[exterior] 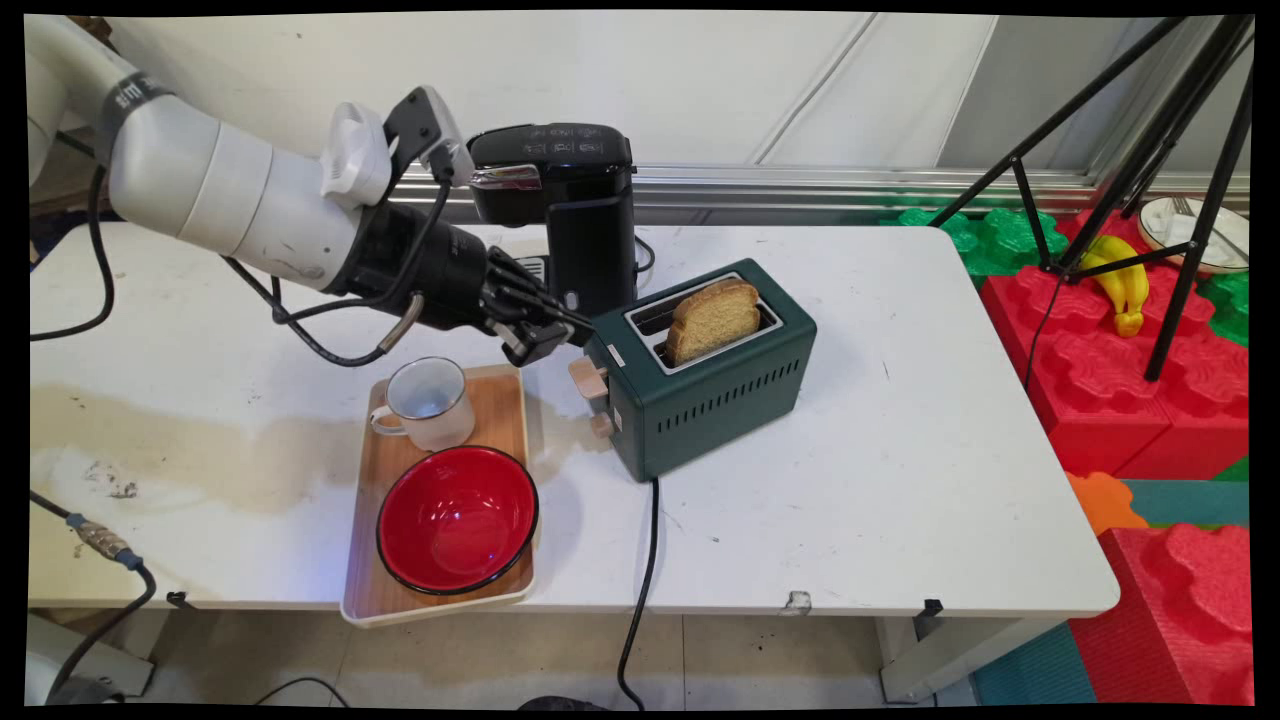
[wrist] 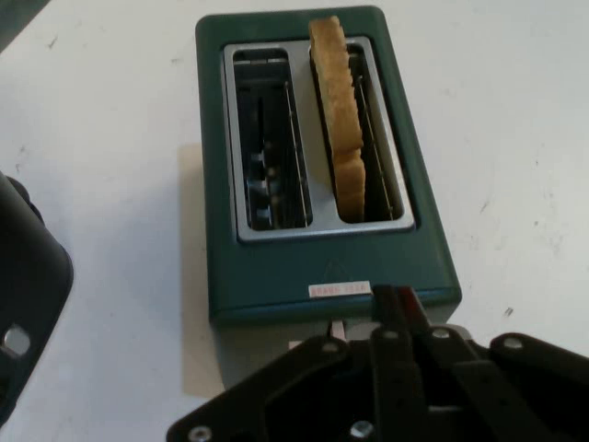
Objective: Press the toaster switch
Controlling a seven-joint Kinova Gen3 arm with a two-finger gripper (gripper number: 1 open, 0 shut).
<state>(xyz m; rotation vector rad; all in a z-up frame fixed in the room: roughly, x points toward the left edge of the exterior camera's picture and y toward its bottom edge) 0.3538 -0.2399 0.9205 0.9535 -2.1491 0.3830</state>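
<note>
toast point(exterior: 712, 318) in toaster point(exterior: 700, 370); tray point(exterior: 440, 590) left, holding cup point(exterior: 428, 402), bowl point(exterior: 457, 520); coffee machine point(exterior: 565, 210) behind.

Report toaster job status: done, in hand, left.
Done: a bread slice stands high in one slot of the toaster. In hand: the tool, shut, sits at the toaster's lever end, above the lever. Left: the lever looks up, seemingly not yet pressed.

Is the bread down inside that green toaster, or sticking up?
Sticking up. The bread stands well above the toaster's right slot; the other slot is empty.
</note>
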